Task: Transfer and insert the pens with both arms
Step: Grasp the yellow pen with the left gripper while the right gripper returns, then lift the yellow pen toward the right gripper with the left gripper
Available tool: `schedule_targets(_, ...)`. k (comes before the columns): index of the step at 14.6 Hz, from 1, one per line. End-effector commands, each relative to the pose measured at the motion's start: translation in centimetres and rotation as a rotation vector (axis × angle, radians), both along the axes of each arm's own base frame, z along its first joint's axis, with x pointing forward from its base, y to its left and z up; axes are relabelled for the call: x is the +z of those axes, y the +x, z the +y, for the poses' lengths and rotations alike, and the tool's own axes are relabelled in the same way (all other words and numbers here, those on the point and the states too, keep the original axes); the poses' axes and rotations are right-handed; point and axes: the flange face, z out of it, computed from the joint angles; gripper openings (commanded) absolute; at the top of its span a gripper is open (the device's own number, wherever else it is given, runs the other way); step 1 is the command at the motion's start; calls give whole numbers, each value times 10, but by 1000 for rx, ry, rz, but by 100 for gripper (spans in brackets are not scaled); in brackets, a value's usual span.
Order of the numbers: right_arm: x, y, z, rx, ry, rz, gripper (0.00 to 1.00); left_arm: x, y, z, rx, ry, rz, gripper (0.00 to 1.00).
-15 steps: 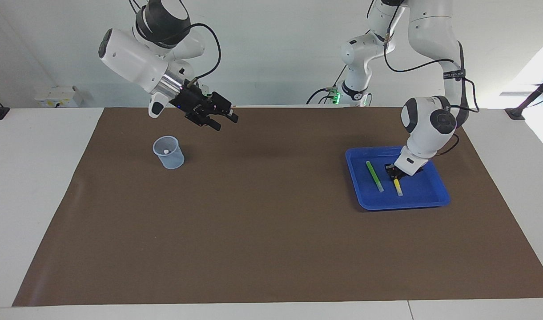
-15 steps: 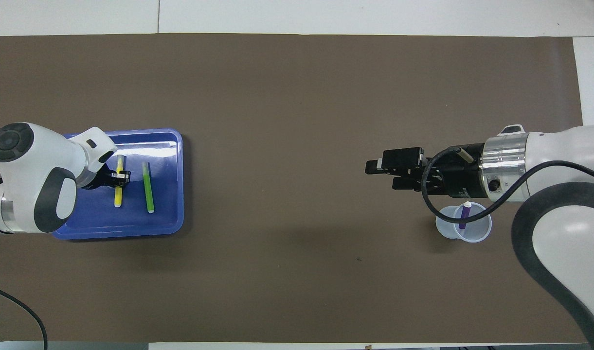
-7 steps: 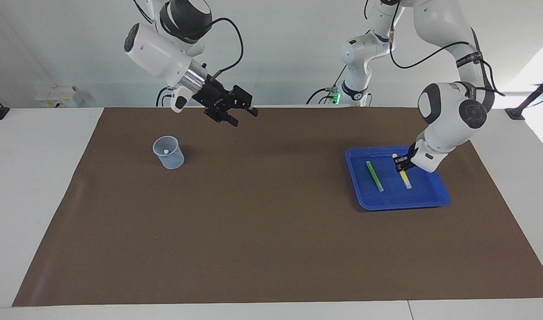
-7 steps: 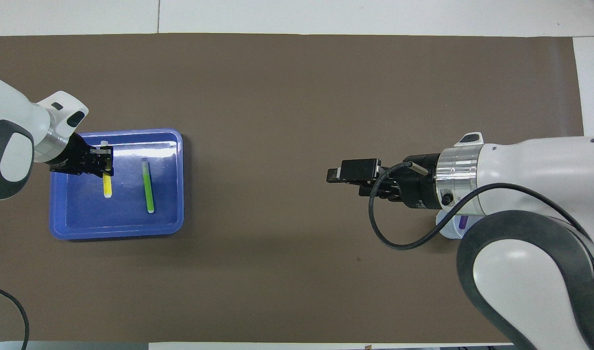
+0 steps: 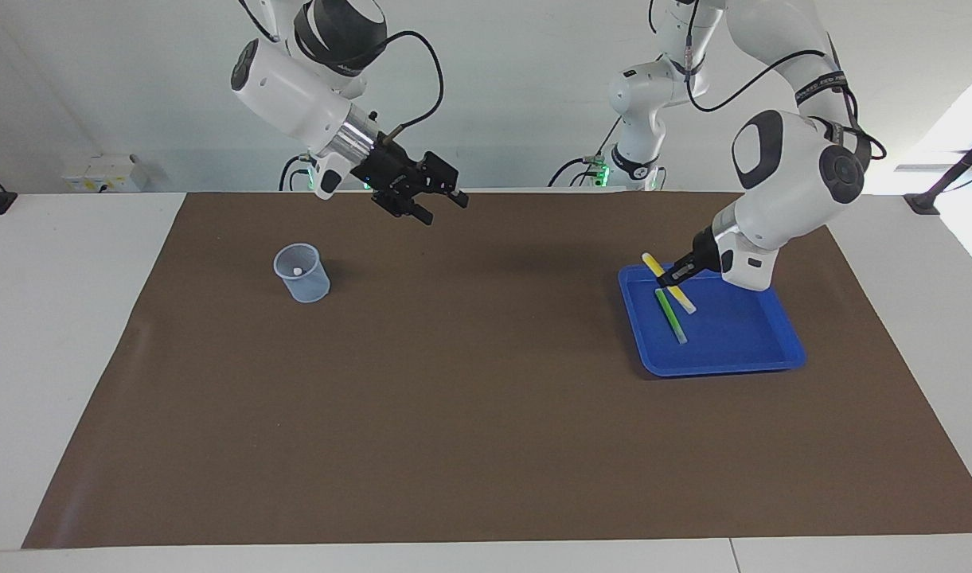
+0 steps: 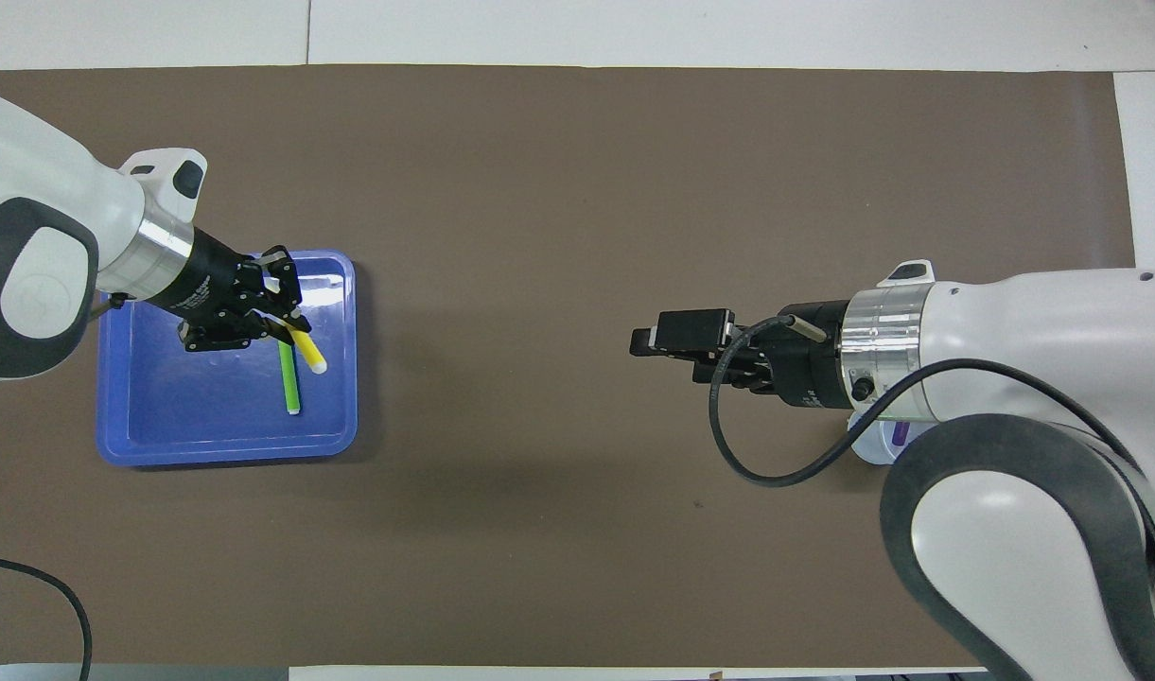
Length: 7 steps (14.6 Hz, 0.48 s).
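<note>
My left gripper is shut on the yellow pen and holds it tilted in the air over the blue tray. The green pen lies flat in that tray. The purple pen stands in the clear cup, mostly covered by the right arm in the overhead view. My right gripper is open and holds nothing, up over the brown mat between cup and tray.
A brown mat covers most of the white table. The cup stands toward the right arm's end and the tray toward the left arm's end, with bare mat between them. A small white arm base with green lights stands at the table's robot edge.
The left gripper has lifted the yellow pen off the tray floor and swung it toward the tray's inner edge. The right gripper has moved away from the cup toward the table's middle.
</note>
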Motion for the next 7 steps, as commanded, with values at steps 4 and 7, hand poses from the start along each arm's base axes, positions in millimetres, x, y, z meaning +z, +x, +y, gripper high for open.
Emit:
schedule_targets(4,5,-13,34,-83,22,-26,92,28,-29,-85,443,-47,190,0)
schedule_targets(7,3,-19,46,-77,22,-24,91,31,-38,-110,592,-130,306,0)
